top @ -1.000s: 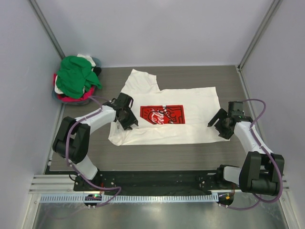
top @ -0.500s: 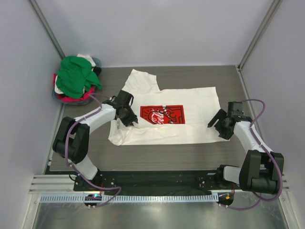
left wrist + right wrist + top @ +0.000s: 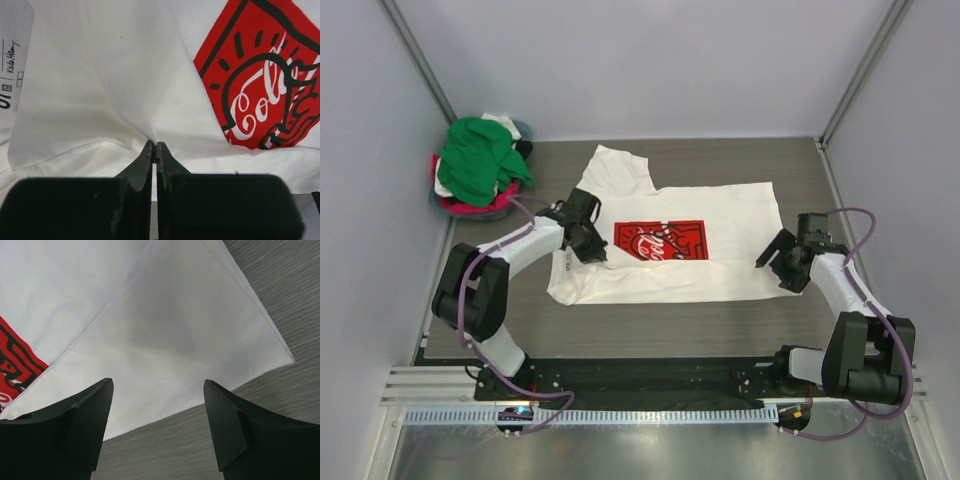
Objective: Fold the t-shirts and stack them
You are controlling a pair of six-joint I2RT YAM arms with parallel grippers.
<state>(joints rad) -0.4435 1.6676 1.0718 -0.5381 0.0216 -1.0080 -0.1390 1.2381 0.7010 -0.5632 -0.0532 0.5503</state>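
**Left gripper [image 3: 594,249] clenched on a pinch of the cream-white t-shirt [image 3: 730,225]; right gripper [image 3: 776,262] released over its edge.**

The shirt lies spread on the table [image 3: 720,320] with its red print [image 3: 660,240] facing up. From above, the left claw's tips are hidden under its own body just beside the print. Only the left wrist view shows them pressed together, with creases in the cloth running into them. That view cuts off the print at its right edge and a label [image 3: 10,60] at its left edge. The right wrist view shows spread fingers above the shirt's corner and bare table; whether they touch the cloth cannot be told. A pile of t-shirts [image 3: 475,165] sits at the far left, green on top, with pink-red and white barely showing. What lies under the pile is hard to make out.
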